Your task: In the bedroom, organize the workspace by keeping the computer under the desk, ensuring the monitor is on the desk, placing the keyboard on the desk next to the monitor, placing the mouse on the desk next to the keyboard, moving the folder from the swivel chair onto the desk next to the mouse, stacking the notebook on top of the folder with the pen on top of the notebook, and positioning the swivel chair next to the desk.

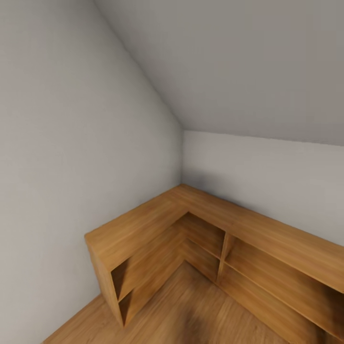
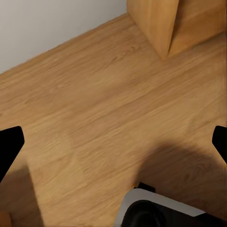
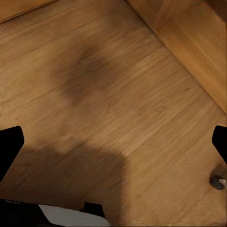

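L-shaped wooden shelf unit (image 1: pixel 215 224) wrapping the corner under a sloped ceiling (image 1: pixel 248 62), bare wood floor (image 1: pixel 191 310) open before it, left gripper (image 2: pixel 113 142) and right gripper (image 3: pixel 113 142) spread wide above floor, fingertips cropped at frame edges, task items nowhere visible.

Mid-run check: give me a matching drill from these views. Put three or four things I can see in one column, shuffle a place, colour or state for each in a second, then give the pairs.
Things:
1. shelf unit
2. walls
3. floor
4. left gripper

Descriptions:
A. plain pale grey
B. open, nothing between its fingers
C. L-shaped, tucked into the room corner, compartments hold nothing
D. wood planks with a dark shadow across them

Pairs: 1-C, 2-A, 3-D, 4-B
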